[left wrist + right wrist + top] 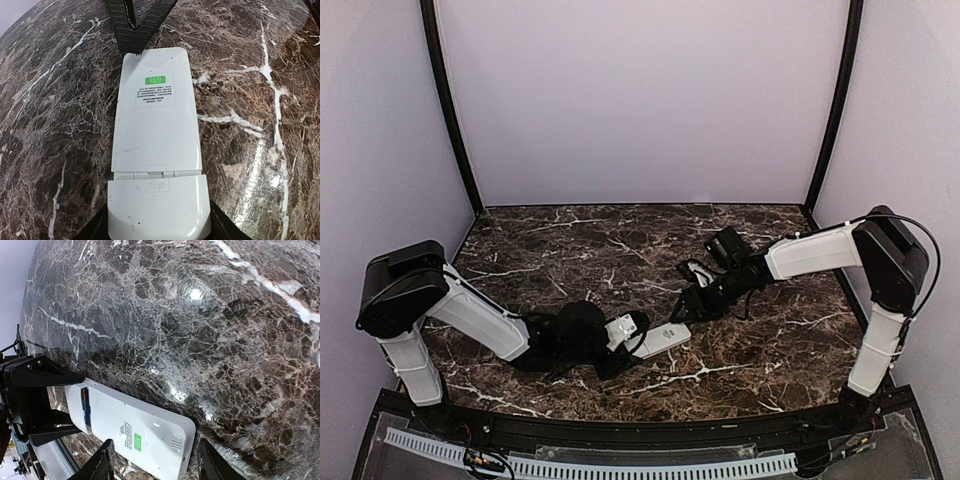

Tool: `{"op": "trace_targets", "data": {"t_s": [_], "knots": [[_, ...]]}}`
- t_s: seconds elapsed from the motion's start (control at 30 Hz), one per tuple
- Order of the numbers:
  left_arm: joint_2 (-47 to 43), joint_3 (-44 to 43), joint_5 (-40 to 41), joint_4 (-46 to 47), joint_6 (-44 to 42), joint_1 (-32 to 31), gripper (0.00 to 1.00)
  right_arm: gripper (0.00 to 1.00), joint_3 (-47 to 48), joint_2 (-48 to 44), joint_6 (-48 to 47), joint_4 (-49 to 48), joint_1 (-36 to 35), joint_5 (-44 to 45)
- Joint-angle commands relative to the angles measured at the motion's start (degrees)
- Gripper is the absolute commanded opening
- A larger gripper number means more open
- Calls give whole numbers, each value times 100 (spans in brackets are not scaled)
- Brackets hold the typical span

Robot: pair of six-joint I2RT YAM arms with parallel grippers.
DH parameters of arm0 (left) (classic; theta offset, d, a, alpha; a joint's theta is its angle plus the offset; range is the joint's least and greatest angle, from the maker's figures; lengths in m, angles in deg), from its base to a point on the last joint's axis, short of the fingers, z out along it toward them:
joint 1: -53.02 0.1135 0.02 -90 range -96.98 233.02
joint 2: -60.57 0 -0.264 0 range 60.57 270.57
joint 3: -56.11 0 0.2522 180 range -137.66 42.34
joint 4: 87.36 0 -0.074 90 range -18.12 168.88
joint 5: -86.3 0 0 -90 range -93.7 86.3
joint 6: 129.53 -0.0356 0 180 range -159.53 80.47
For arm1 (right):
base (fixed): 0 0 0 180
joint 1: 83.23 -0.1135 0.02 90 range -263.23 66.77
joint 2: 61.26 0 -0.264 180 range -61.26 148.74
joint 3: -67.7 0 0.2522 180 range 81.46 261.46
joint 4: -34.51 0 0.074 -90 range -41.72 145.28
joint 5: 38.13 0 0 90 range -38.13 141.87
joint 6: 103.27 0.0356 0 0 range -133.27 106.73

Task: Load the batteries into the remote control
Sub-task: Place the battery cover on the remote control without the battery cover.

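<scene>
The remote control lies back side up on the marble table, with a green sticker on its back. It also shows in the top view and the right wrist view. Its white battery cover sits on the near end, slid back a little so a narrow gap shows. Through that gap I see a sliver of a bluish battery; the pale tan one is hidden. My left gripper is shut on the cover end of the remote. My right gripper is open, with its fingers either side of the far end.
The dark marble table is ringed by pale walls and black corner posts. The left gripper's black body shows at the left of the right wrist view. The right gripper's fingers show beyond the remote's far end.
</scene>
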Motion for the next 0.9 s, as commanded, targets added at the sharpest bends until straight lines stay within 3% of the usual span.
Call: {"op": "trace_targets", "data": {"t_s": [0.0,0.2,0.87], "knots": [[-28,50,2,-235,4,74,42,53,2,44,-39,-43,-65,-37],[-304,218,61,-305,-4,78,46,53,35,51,-111,15,-83,-35],[82,-105,-481,-626,-129,217,64,54,74,71,-197,52,-230,-122]]}}
